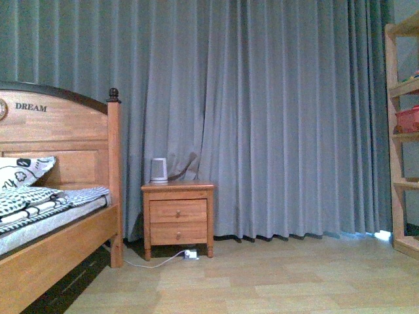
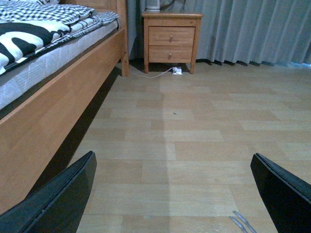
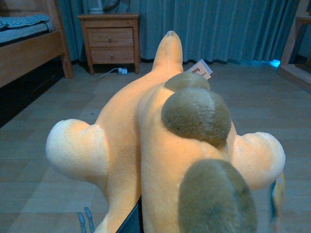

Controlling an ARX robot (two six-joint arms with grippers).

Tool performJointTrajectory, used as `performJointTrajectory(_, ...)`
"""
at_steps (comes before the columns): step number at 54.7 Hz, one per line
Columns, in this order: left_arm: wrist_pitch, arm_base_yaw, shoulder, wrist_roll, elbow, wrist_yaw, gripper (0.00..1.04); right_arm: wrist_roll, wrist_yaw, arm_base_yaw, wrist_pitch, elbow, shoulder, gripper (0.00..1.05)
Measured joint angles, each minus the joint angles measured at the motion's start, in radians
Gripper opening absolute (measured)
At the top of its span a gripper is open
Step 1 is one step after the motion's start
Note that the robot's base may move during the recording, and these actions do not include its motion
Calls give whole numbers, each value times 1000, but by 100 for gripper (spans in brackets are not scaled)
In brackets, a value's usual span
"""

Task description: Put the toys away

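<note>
Filling most of the right wrist view, the orange-yellow plush toy [image 3: 131,126] hangs clear of the wooden floor [image 3: 39,194], pressed close to the camera. Its soft body carries rounded grey-brown patches [image 3: 197,114]. Two pale stubby limbs [image 3: 75,145] stick out from either side of the body, and a white paper tag [image 3: 200,69] shows beside its pointed tip. The right gripper [image 3: 204,218] is clamped on the toy: one dark finger [image 3: 134,219] pokes out from under the plush, and the rest is buried in it.

The left gripper [image 2: 170,194] stands wide apart, its two black fingers [image 2: 53,199] framing only bare floorboards.

In the front view, a wooden bed [image 1: 72,144] with the word DREAM on its headboard fills the lower left of the frame, covered in black-and-white bedding [image 1: 33,199]. Just right of it, left of centre, stands a two-drawer nightstand [image 1: 178,219] with a white speaker-like device on top. A white cable [image 1: 154,261] runs across the floor beneath the nightstand to a small plug block [image 1: 190,254]. Grey curtains [image 1: 275,118] span the background. A wooden shelf unit [image 1: 393,131] holding a red basket [image 1: 407,119] runs along the right edge
</note>
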Motion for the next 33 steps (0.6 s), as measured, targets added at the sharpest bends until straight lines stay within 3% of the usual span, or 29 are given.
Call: performJointTrajectory(33,0,0,0,0,0,0,98,0,3,0,0,0,0,7)
